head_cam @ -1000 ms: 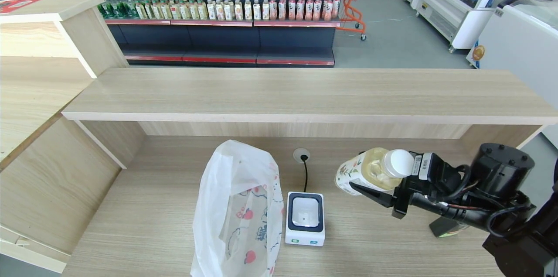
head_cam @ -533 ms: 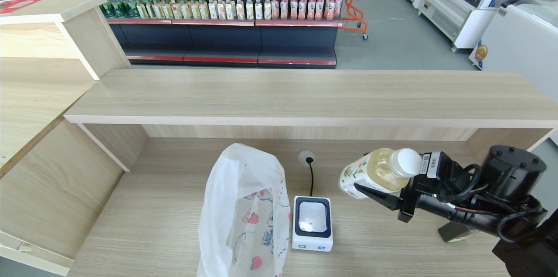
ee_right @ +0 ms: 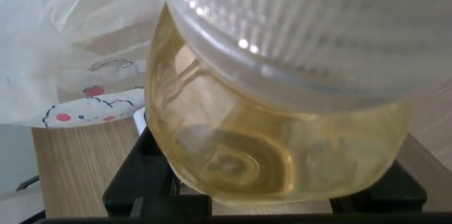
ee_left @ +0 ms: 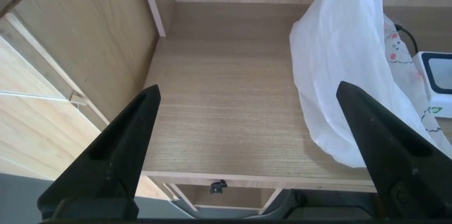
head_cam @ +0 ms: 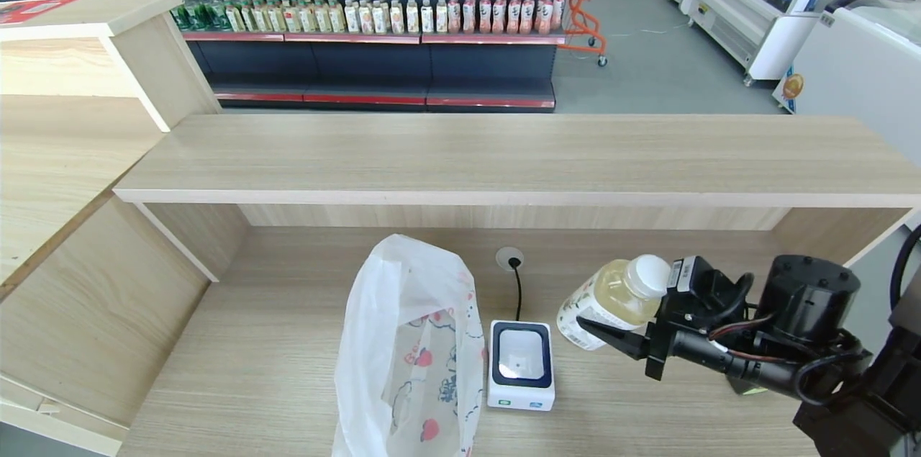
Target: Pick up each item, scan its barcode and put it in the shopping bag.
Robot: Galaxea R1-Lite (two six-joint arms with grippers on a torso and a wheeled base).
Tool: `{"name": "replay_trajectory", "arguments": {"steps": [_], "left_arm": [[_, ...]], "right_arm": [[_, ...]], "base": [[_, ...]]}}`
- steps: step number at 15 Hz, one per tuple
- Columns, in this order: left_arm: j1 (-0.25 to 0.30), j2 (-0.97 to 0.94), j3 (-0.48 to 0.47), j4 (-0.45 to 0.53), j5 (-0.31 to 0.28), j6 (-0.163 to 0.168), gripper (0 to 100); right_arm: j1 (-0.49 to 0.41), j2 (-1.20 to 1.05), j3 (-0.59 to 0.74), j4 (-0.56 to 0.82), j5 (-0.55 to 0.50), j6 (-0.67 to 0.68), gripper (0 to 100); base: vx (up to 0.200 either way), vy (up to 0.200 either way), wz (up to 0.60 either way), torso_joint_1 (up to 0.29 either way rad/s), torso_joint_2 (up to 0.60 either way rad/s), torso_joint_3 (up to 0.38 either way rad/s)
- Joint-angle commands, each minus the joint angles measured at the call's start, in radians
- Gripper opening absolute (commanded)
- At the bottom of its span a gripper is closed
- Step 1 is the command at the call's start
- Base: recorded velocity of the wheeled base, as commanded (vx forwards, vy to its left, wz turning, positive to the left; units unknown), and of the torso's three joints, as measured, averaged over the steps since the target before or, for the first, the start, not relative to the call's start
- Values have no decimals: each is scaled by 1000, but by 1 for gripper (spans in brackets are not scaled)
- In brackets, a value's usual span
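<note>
Bottle [head_cam: 611,295]: clear plastic, pale yellow liquid, white ribbed cap, white label with a flower print around the lower half. It is tipped well over, with the cap toward the right arm's wrist and the base pointing toward the scanner [head_cam: 521,365]. It is held off the counter [head_cam: 273,342], just to the right of the scanner and not over its window. In the right wrist view the bottle [ee_right: 282,111] sits right up against the lens, liquid pooled at the shoulder, with the bag [ee_right: 70,54] behind it.

Right gripper [head_cam: 593,302]: closed around the bottle's body. One dark finger [head_cam: 611,335] runs along the near side of the label; the other is hidden behind the bottle. The jaws are apart only as far as the bottle's width.

Left gripper [ee_left: 248,90]: spread wide with nothing between the jaws, hanging over the left part of the counter and touching nothing. The bag [ee_left: 346,75] is beyond it, off to one side.

Bag [head_cam: 410,342]: thin white plastic with red and blue print, standing slumped with its mouth open, just left of the scanner and touching or nearly touching it.

Scanner: white box with a dark-framed window facing up. Its black cable [head_cam: 517,291] runs back to a round hole in the counter.

A small dark item [head_cam: 748,388] lies on the counter under the right arm, mostly hidden; I cannot tell what it is.
</note>
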Motion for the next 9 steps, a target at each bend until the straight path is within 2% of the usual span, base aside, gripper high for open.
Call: {"name": "replay_trajectory", "arguments": {"steps": [1,4,7,9], "left_arm": [[0,1,0,0,0,0,100],[0,0,0,0,0,0,100],[0,0,0,0,0,0,100],[0,0,0,0,0,0,100]], "right_arm": [[30,82,-37,-1,4,-1,0],[47,126,-74,-1,8,-12,0],[27,217,-135,-3,101,-187,0],[12,256,-175,-4,131,-211,0]], "base": [[0,0,0,0,0,0],[0,0,0,0,0,0],[0,0,0,0,0,0],[0,0,0,0,0,0]]}}
